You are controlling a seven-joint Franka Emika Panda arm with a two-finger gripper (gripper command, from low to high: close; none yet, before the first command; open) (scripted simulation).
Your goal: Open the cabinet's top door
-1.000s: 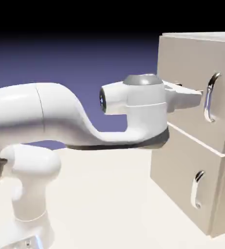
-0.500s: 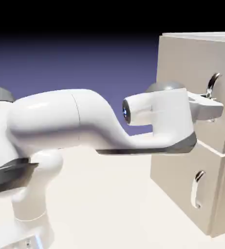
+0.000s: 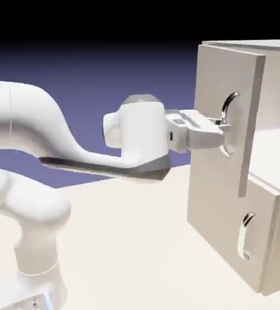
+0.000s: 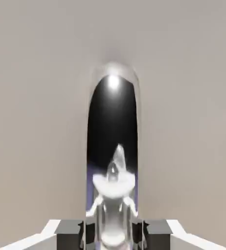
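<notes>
Going left to right in the exterior view. Far left: my white arm (image 3: 76,133), reaching right toward the cabinet, forearm raised above the table (image 3: 124,242). Its lower part stands at the near left.

Middle: the hand (image 3: 142,130), level, pointed right at the upper door. Fingers (image 3: 226,126) closed in on the upper handle (image 3: 230,109), pinching it about midway along its curve. Hand view agrees: a dark fingertip on either side of the shiny bar, the bar between them. Grip looks centred to me.

Right: the top door (image 3: 224,103), handle on its face, swung partly out. Its free edge stands away from the cabinet (image 3: 224,221), and the pale inside (image 3: 270,145) shows through the gap at the right. Hinge looks to be on the far side, my guess from how the door angles. Below it, the lower door (image 3: 218,206) is shut, its own handle (image 3: 245,236) untouched.

Step in hand: pulling the top door open, grip made, door off its frame, swing only part done by my read. Next move: keep the pinch, draw the handle left and round toward the far side on an arc, turning the wrist with the door. A straight pull could twist the fingers off the bar or load the hinge. No letting go until the door stands well open.
</notes>
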